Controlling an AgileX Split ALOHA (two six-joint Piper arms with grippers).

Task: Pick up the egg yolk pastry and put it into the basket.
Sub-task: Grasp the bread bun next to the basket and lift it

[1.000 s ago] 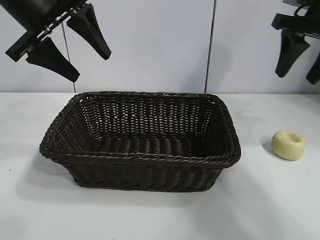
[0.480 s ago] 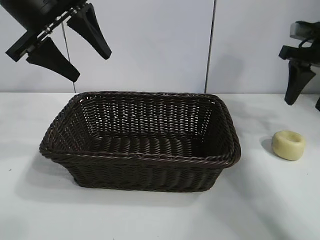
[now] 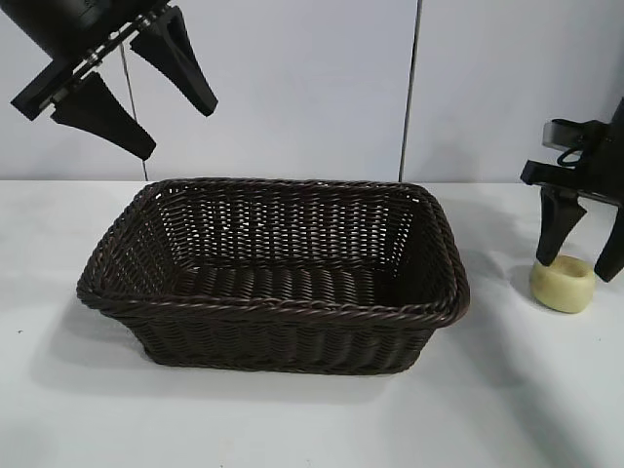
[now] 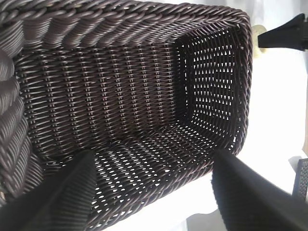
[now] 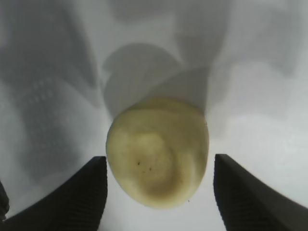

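The egg yolk pastry [image 3: 563, 283] is a small pale yellow puck with a dimpled top, lying on the white table to the right of the basket [image 3: 278, 307]. My right gripper [image 3: 583, 265] is open and has come down over it, one finger on each side, with a small gap to each. In the right wrist view the pastry [image 5: 158, 151] sits between the two black fingers [image 5: 79, 197], untouched. The dark brown wicker basket has nothing in it. High at the back left, my left gripper [image 3: 174, 127] hangs open above the basket's left end, whose inside [image 4: 120, 96] fills the left wrist view.
The white table [image 3: 312, 419] runs out in front of the basket and to its sides. A pale wall with a dark vertical seam [image 3: 409, 88] stands behind. The right gripper's fingertip [image 4: 286, 36] shows past the basket's far end in the left wrist view.
My right gripper has dropped from high at the right edge to straddle the pastry. The left arm, the basket and the pastry have stayed put.
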